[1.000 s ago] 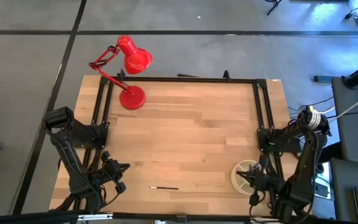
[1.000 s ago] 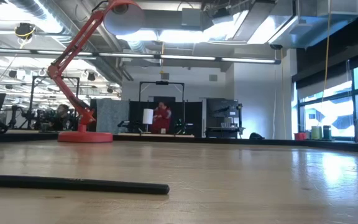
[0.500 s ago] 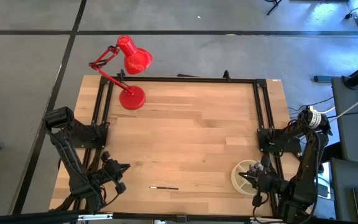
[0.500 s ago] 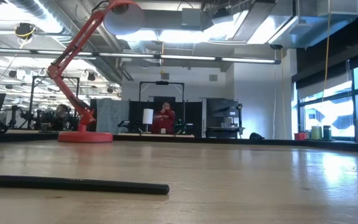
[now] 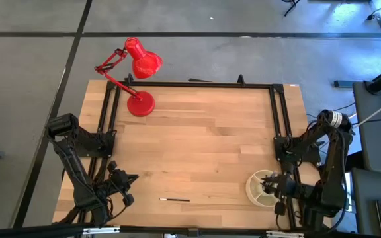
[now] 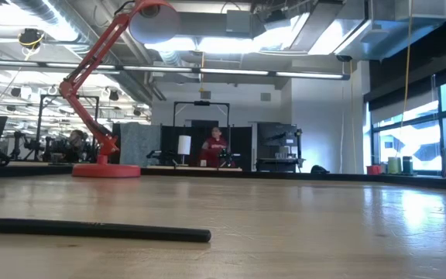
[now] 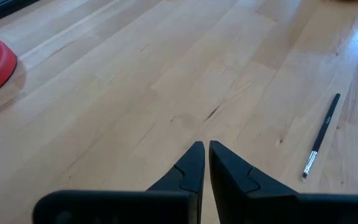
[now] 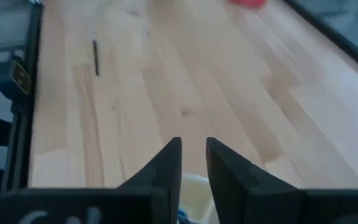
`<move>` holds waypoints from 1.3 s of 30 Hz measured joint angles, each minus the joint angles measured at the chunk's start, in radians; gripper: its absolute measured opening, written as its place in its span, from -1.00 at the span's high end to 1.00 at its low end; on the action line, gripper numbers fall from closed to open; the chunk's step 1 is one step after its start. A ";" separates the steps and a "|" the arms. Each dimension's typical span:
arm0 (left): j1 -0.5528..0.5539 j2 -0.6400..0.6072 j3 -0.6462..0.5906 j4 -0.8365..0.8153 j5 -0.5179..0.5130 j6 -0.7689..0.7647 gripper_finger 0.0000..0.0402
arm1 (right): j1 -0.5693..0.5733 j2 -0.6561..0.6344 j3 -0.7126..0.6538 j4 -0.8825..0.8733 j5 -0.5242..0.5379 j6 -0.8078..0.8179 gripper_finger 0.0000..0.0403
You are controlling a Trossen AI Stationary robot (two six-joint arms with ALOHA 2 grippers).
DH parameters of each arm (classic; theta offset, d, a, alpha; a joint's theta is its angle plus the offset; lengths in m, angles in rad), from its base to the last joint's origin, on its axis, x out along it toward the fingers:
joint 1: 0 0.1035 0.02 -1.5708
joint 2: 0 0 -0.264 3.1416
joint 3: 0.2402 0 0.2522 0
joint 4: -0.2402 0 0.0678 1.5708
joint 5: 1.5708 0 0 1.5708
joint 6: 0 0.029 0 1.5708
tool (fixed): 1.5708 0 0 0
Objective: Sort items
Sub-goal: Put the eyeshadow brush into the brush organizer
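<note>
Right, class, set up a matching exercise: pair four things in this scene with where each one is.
Things:
1. red lamp
2. makeup brush
3. cream dish
4. left hand

Places:
A. near right of the table, under the right hand
B. far left corner
C. near left edge, off the brush
D. lying alone, near middle

Pairs: 1-B, 2-D, 3-A, 4-C

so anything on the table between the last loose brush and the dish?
Nothing visible. The brush lies alone on bare wood near the front edge, and the stretch from it to the dish at the right is empty. The right pincer hangs over the dish; the left pincer waits on the brush's other side.
</note>
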 joint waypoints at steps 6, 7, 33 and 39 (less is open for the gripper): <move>0.000 0.000 0.000 0.000 -0.002 0.000 0.90 | -0.044 -0.033 0.007 -0.020 -0.012 0.012 0.62; 0.000 0.000 0.000 0.000 -0.006 0.000 0.90 | -0.069 -0.036 0.015 -0.019 0.002 0.009 0.62; 0.051 0.000 0.000 0.270 -0.049 0.449 0.90 | -0.843 0.405 0.176 1.261 -0.851 -1.188 0.62; 0.051 0.000 0.000 0.269 -0.044 0.462 0.90 | -0.870 0.619 0.467 1.135 -0.904 -1.298 0.62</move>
